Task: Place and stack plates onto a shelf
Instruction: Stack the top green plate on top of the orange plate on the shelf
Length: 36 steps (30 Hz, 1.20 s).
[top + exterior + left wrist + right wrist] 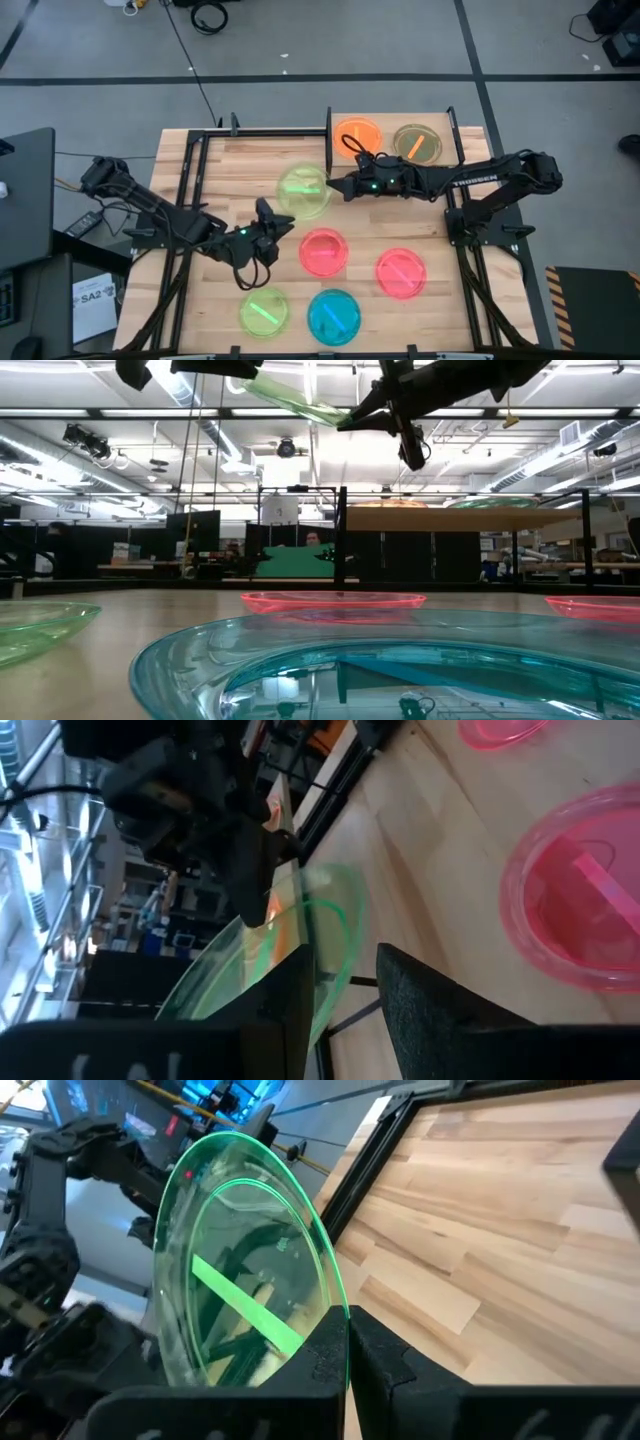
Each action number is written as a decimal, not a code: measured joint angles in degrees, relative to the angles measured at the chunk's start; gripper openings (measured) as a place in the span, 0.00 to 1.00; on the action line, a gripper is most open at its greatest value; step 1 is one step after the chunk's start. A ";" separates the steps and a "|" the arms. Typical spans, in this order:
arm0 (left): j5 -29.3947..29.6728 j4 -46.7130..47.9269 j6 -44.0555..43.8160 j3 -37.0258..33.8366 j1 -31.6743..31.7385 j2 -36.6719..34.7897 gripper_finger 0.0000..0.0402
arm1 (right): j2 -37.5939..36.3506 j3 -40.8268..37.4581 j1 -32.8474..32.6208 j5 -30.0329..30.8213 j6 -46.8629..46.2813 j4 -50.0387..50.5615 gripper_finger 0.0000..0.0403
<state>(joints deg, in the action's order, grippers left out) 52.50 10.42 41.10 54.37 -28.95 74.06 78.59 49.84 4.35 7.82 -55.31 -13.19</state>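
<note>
Right wrist view shows right pincer (345, 1342) clamping green plate (240, 1270).

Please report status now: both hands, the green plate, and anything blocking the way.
Right hand shut on raised green plate. Left hand open beside it. Shelf carries two plates; nothing blocking seen.

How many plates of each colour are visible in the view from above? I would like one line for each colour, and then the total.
Green plates: 2, one held in the air, one on the table
Pink plates: 2
Teal plates on the table: 1
Orange plates on the shelf: 1
Olive-looking plates with an orange stripe on the shelf: 1
Total: 7
</note>
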 joint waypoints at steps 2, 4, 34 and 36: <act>1.01 0.00 -0.02 0.00 -1.02 0.00 0.30 | 0.00 0.00 0.69 -0.01 0.49 -0.02 0.02; 1.84 0.00 -0.07 0.00 -2.04 0.00 0.30 | 0.00 0.00 1.49 -0.19 1.15 -0.02 0.02; -4.34 19.56 -39.41 0.00 -4.22 0.00 0.30 | -27.08 -0.02 22.12 0.06 14.03 21.36 0.02; -4.28 19.51 -39.43 0.00 -4.22 0.00 0.30 | -27.85 -0.02 24.87 0.08 14.93 23.92 0.02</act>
<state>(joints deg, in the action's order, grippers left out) 48.23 29.93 1.68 54.37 -33.17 74.06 50.74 49.82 29.22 7.90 -40.38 10.73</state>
